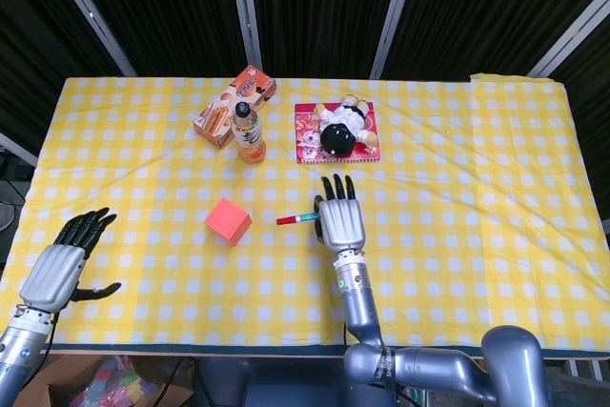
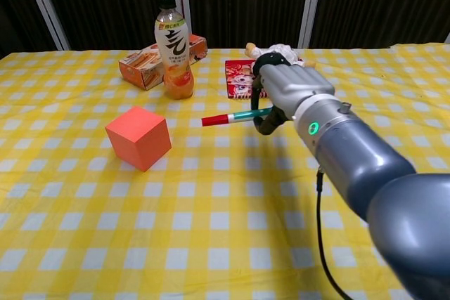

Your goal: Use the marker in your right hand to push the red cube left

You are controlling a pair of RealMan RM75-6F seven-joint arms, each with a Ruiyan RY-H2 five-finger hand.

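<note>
Right hand (image 1: 342, 222) grips marker (image 1: 298, 220) in curled fingers, red tip pointing to robot's left, toward red cube (image 1: 228, 221). In chest view right hand (image 2: 287, 89) up off the surface w/ marker (image 2: 230, 117) held roughly level, slightly tilted, red cap end on the left. Clear gap btwn marker tip and cube (image 2: 138, 137) – not touching, well apart. Cube sits flat on yellow checked surface (image 1: 477, 169), left of the hand, nearer robot's side than the bottle. One corner faces the chest cam.

Left hand (image 1: 67, 259) at far left edge of surface in head view, holding nothing, fingers spread, thumb out to the side. Not visible in chest view.

Further back: orange drink bottle (image 1: 250, 131) upright, black cap, just in front of an orange box (image 1: 234, 104) lying flat at an angle; touching or just apart, can't tell. To the right of those, small doll (image 1: 340, 129) w/ black head lies on a red booklet (image 1: 307, 135). In chest view bottle (image 2: 174, 46) and box (image 2: 143, 64) stand behind cube, and the hand partly covers doll (image 2: 275, 50) and booklet (image 2: 238, 75). Right forearm fills lower right of chest view, green light on wrist. Dark curtain w/ metal bars behind the surface.
</note>
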